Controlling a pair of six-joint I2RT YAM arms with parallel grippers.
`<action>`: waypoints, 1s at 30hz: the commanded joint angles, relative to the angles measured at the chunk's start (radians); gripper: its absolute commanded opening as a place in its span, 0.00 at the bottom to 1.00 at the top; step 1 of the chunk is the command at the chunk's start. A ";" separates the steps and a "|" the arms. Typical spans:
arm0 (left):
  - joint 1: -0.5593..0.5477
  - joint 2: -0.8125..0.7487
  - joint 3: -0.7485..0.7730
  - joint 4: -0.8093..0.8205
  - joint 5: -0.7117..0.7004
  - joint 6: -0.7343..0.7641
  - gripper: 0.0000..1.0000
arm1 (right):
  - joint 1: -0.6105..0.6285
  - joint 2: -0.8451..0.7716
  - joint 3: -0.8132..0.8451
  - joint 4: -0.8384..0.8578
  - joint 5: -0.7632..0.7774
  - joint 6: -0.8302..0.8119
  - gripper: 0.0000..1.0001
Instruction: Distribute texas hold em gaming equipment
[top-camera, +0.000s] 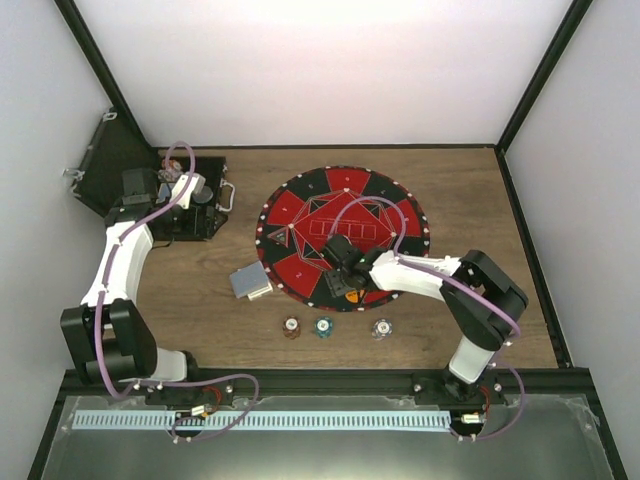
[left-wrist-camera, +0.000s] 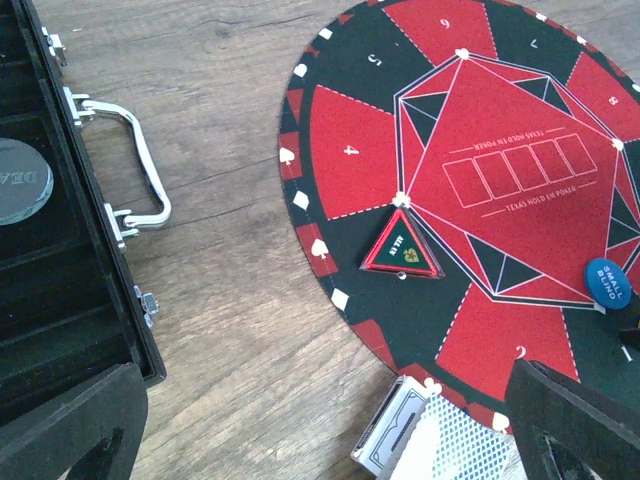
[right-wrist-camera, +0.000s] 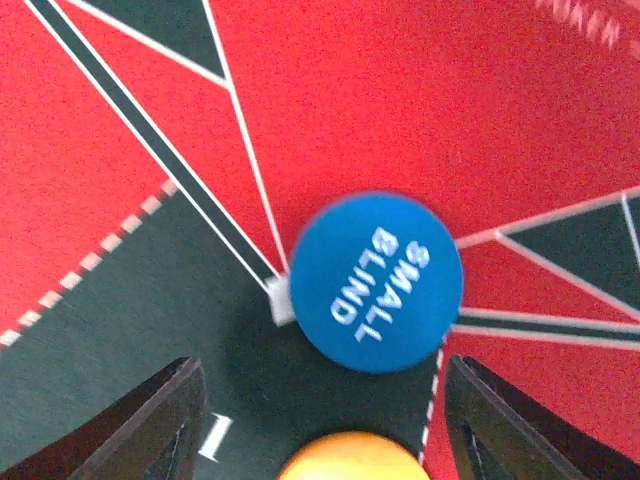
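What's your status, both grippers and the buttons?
Left gripper open by the case. Right gripper open over the mat. Blue button flat on mat, free; orange button next to it. Nothing blocking.

The left arm (top-camera: 120, 265) rises from its base and reaches forward to the far left, the left gripper (top-camera: 186, 190) spread wide. The right arm (top-camera: 470, 300) folds at the elbow and stretches leftward, the right gripper (top-camera: 338, 262) pointing down, its 2 fingers (right-wrist-camera: 165, 425) standing apart.
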 joint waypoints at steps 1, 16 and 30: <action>0.004 -0.011 0.038 -0.030 0.038 0.021 1.00 | -0.013 -0.029 -0.033 -0.004 0.009 0.049 0.66; 0.005 -0.001 0.071 -0.038 0.012 -0.007 1.00 | -0.061 0.065 -0.035 0.048 0.004 0.034 0.44; 0.005 0.018 0.110 -0.073 0.013 -0.004 1.00 | -0.241 0.227 0.176 0.106 0.025 -0.105 0.32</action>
